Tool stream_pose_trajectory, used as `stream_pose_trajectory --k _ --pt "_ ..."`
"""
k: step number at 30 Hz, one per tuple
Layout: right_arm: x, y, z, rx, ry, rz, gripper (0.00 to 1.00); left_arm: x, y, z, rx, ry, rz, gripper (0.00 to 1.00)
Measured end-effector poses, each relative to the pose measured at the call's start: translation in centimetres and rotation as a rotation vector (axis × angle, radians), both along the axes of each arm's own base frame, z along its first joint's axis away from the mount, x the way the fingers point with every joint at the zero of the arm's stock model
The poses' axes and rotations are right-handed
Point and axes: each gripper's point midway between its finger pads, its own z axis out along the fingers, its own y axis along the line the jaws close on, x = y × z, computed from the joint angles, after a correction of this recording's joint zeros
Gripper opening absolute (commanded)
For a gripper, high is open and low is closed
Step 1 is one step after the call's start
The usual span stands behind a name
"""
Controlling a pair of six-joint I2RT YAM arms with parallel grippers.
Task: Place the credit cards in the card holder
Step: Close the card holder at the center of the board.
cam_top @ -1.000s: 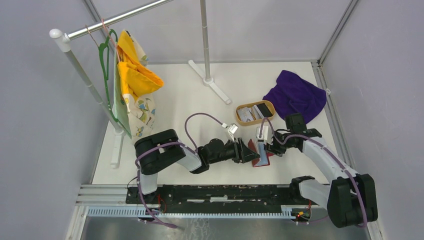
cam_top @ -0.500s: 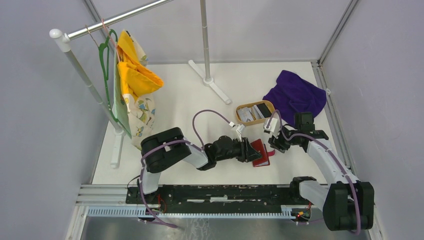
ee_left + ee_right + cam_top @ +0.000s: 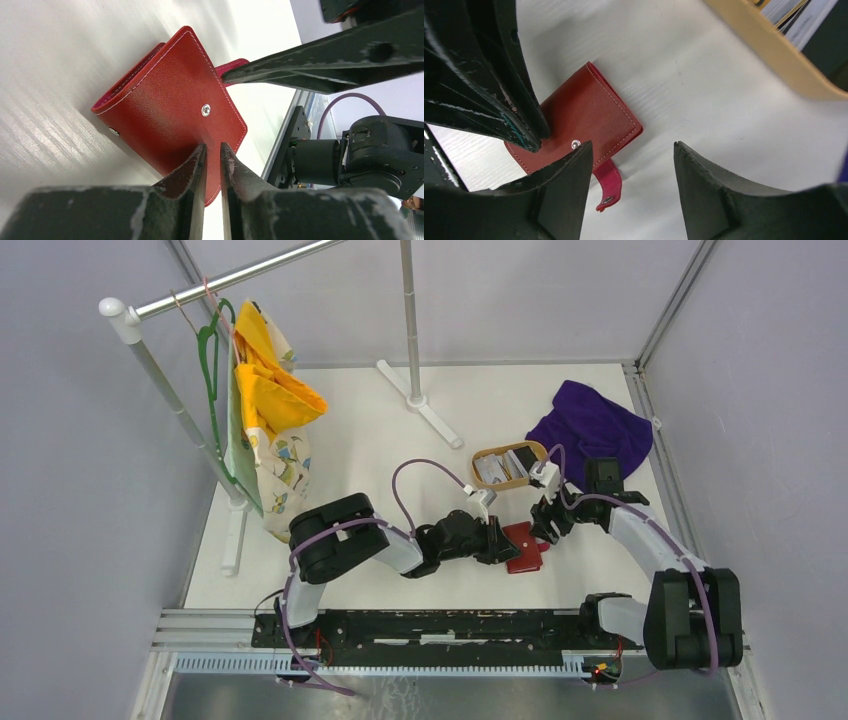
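Observation:
The card holder is a red bifold wallet lying folded shut on the white table, with its pink snap tab hanging loose. It also shows in the left wrist view and the right wrist view. My left gripper is shut, and its tips rest on the wallet's cover. My right gripper is open and empty, just above the table beside the tab. One of its fingers crosses the left wrist view. Several credit cards lie in the tan tray.
The tan tray's rim is just behind my right gripper. A purple cloth lies at the back right. A clothes rack with a green hanger and yellow garment stands on the left, and its foot rests at the back centre.
The wallet was held up and open with a pale blue card at it. It now lies folded on the table. My right gripper has drawn back towards the tray, open and empty.

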Motion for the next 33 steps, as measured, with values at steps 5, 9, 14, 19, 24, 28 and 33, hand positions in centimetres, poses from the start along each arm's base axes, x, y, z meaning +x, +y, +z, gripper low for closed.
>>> stream_pose_trajectory --k 5,9,14,19,24,28,33 --pt "-0.7 0.0 -2.3 -0.001 0.138 -0.010 0.55 0.0 0.0 0.0 0.000 -0.001 0.000 0.24" --pt "-1.0 0.0 -2.7 -0.001 0.184 -0.012 0.50 0.0 0.3 0.3 0.003 -0.011 0.001 0.32" --pt "-0.9 0.1 -2.8 0.000 0.213 0.003 0.43 -0.2 2.3 1.9 0.012 -0.059 0.021 0.45" --pt "-1.1 0.3 -3.2 0.001 0.253 0.042 0.40 0.4 3.9 4.5 0.010 -0.130 0.066 0.48" --pt "-1.8 1.6 -3.3 -0.002 0.266 0.140 0.40 0.8 5.4 5.0 0.042 -0.176 0.105 0.48" --pt "-3.2 3.5 -3.3 -0.017 0.265 0.261 0.40 0.7 7.1 3.7 0.098 -0.186 0.122 0.48" --pt "-4.1 6.0 -3.2 -0.046 0.255 0.410 0.39 0.3 9.6 2.9 0.147 -0.211 0.137 0.45"
